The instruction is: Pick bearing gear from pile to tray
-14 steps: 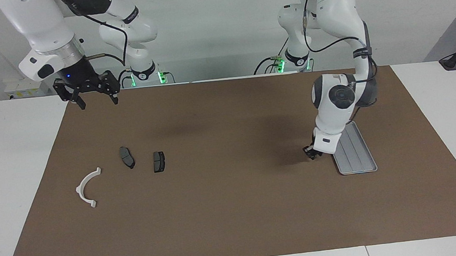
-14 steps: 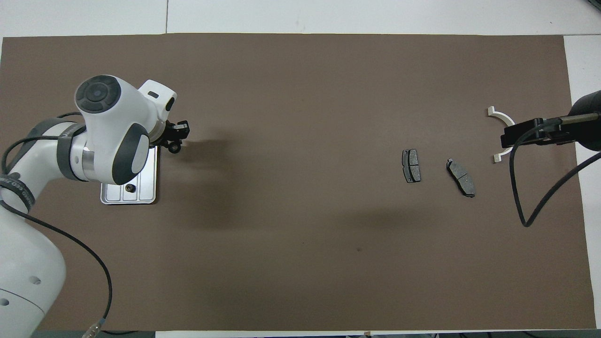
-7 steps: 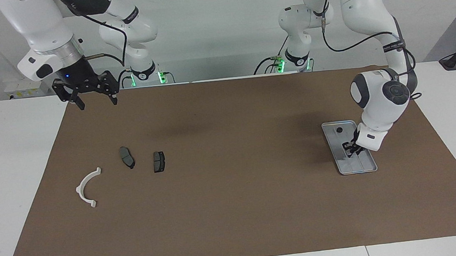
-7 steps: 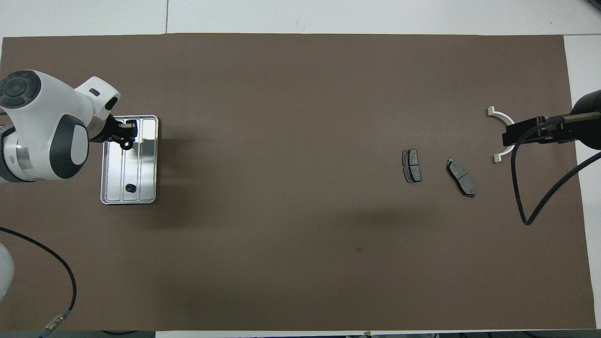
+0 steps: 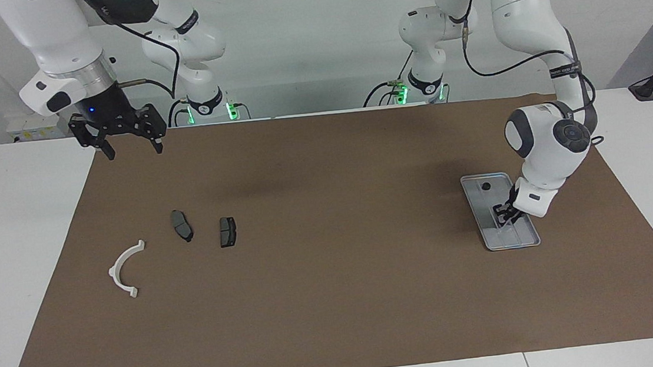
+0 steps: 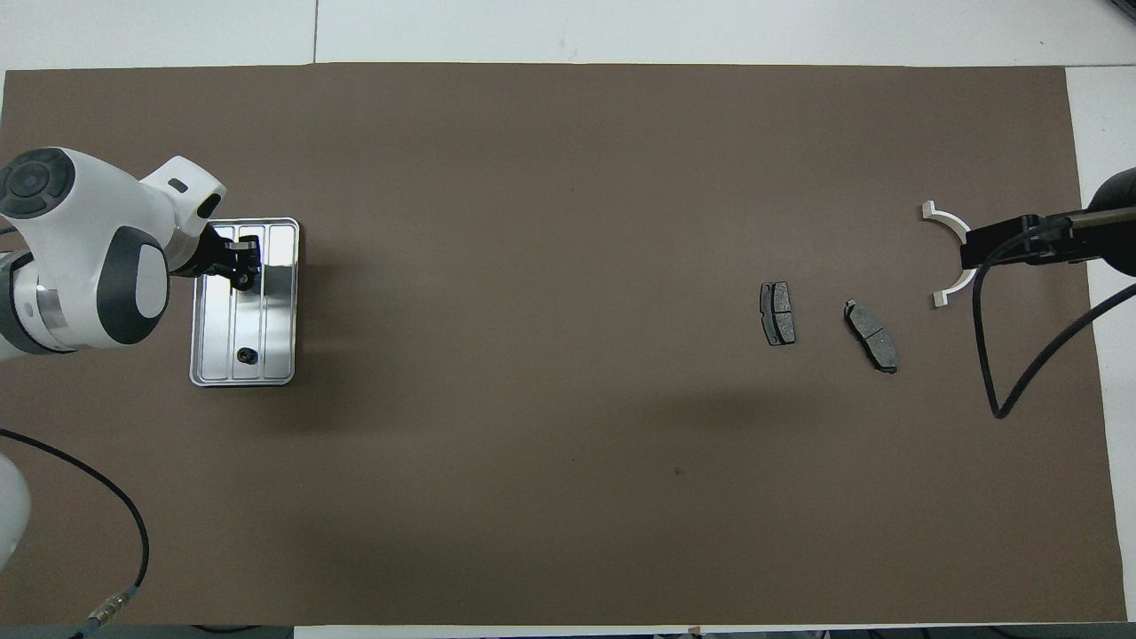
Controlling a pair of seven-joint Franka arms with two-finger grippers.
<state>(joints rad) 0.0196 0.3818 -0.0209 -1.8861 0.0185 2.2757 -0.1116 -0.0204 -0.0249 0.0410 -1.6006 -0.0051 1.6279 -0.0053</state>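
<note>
The left gripper [image 5: 505,215] [image 6: 241,264] hangs low over the tray [image 5: 519,239] [image 6: 275,302], above the half that lies farther from the robots. A small black round part [image 6: 240,280] sits at its fingers, but I cannot tell whether they are closed on it or apart. The tray lies on the brown mat [image 5: 337,301] toward the left arm's end of the worktop [image 5: 17,234]. A second black round part [image 5: 485,185] [image 6: 245,356] rests in the tray near the end closest to the robots. Toward the right arm's end lie two dark brake pads [image 5: 182,225] [image 6: 871,335], near each other but not touching, and a white curved plastic arc [image 5: 124,270] [image 6: 950,222] just beside them. The right gripper [image 5: 129,147] [image 6: 994,248] waits high over the middle of that end of the mat, its fingers spread wide and holding nothing.
</note>
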